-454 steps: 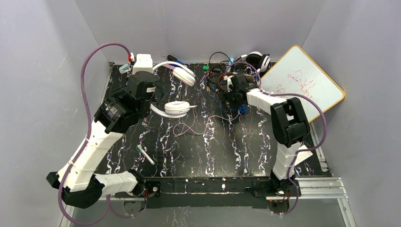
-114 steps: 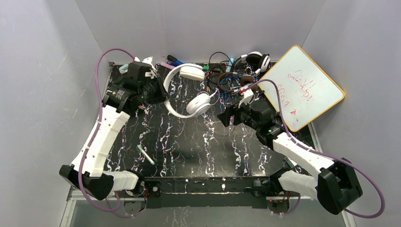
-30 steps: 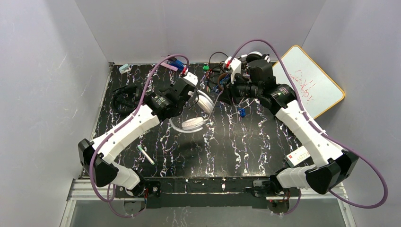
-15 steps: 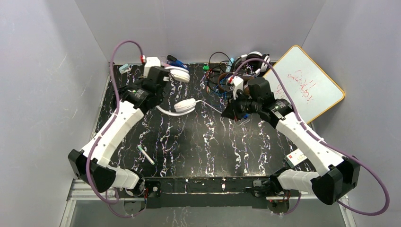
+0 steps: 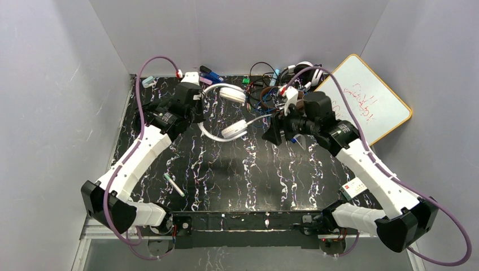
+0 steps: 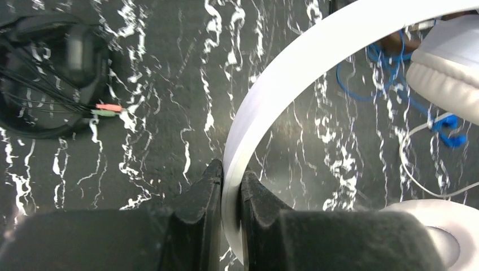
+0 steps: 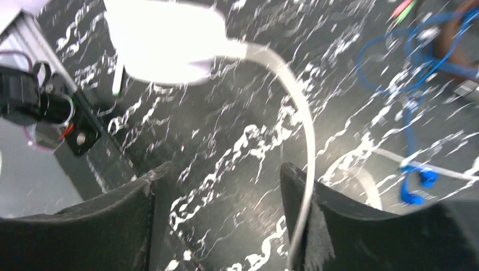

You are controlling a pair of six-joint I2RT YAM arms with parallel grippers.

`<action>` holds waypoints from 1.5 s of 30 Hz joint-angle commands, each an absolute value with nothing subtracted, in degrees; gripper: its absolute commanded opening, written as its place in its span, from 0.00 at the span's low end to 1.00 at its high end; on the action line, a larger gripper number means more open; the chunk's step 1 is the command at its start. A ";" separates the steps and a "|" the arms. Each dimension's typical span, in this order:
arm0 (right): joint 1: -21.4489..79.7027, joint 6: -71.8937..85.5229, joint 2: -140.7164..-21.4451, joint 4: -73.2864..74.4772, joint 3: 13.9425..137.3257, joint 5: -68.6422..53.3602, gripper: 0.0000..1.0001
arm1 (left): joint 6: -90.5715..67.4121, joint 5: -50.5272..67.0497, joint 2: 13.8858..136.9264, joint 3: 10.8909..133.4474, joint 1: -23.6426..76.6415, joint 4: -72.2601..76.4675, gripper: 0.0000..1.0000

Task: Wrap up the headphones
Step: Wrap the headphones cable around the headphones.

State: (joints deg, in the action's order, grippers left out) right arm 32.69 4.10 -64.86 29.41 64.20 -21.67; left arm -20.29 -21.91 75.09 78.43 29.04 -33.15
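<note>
The white headphones hang above the table by their headband, which my left gripper is shut on near its middle. One ear cup sits upper right in the left wrist view, the other lower right. A thin white cord runs from the lower ear cup to my right gripper, which is open. The cord lies against the inner face of its right finger. In the top view the left gripper and right gripper face each other across the headset.
Black headphones with pink and green plugs lie left of the left gripper. More headsets and tangled cords are heaped at the back, with a blue cable beside them. A whiteboard leans back right. A pen lies front left.
My right gripper, shut around the cord half a second ago, has opened. The left arm has carried the white headphones a little to the right.
</note>
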 commanded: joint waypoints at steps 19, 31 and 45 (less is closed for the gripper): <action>32.57 4.02 -72.41 2.70 72.20 -26.13 0.83 | -9.32 0.79 71.14 74.76 30.84 -31.16 0.00; 32.57 2.85 -72.39 3.55 70.49 -39.99 0.62 | -10.51 0.79 72.52 77.57 32.95 -31.76 0.00; 32.65 10.82 -72.37 -2.63 63.42 -46.15 0.49 | -12.00 -1.32 73.99 79.18 33.05 -32.04 0.00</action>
State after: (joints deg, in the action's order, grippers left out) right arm 31.88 7.16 -73.54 -0.16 64.77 -40.86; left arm -9.32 -1.63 74.72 75.09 32.88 -36.47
